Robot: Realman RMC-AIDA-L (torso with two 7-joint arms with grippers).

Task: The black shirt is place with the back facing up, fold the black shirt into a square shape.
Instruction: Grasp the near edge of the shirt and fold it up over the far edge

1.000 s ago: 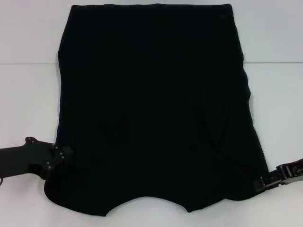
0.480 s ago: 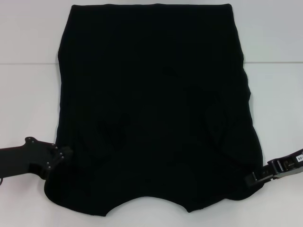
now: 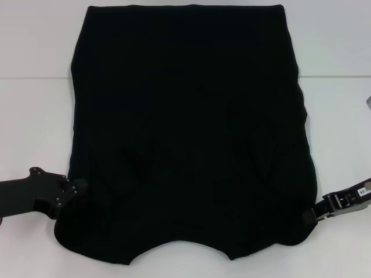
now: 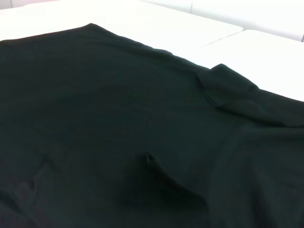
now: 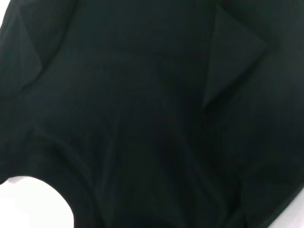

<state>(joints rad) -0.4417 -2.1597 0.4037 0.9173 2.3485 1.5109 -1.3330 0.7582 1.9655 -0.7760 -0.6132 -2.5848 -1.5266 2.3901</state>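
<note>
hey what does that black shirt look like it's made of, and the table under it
The black shirt looks like soft knit cloth, probably cotton jersey: matte, with no shine, and it lies in limp creases and folded flaps. The table looks like a hard, smooth white board, perhaps laminate, with a thin seam across it; the exact material is unclear.

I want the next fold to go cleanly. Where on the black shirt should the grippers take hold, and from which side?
Probably the two near corners of the black shirt, each from its own outer side. The cloth lies flat with both sleeves folded in, and its near corners jut out. The left gripper and right gripper are each at one such edge, low on the white table.
</note>
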